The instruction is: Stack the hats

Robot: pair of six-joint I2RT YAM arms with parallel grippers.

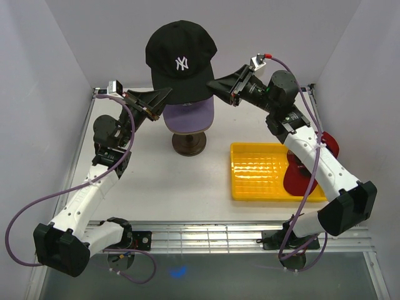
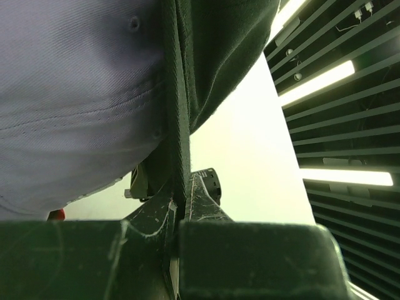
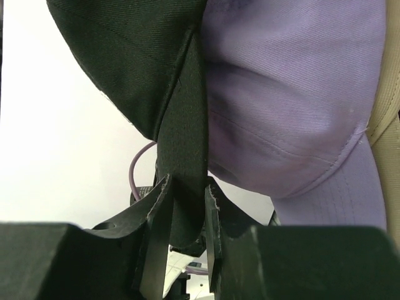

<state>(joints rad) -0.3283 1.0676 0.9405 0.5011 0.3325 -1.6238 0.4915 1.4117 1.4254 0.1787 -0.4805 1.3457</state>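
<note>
A black cap (image 1: pixel 181 59) with a white NY logo hangs between my two grippers, over a lavender cap (image 1: pixel 190 115) that sits on a head form with a dark round stand (image 1: pixel 189 144). My left gripper (image 1: pixel 167 94) is shut on the black cap's left rim; the left wrist view shows its jaws (image 2: pixel 181 200) pinching the rim band beside the lavender cloth (image 2: pixel 69 94). My right gripper (image 1: pixel 210 83) is shut on the right rim, seen in the right wrist view (image 3: pixel 186 194). A red cap (image 1: pixel 299 178) lies partly under the right arm.
A yellow ribbed tray (image 1: pixel 262 172) lies right of the stand, with the red cap on its right part. A beige surface (image 3: pixel 390 137) shows under the lavender cap's edge. Grey walls enclose the white table on three sides.
</note>
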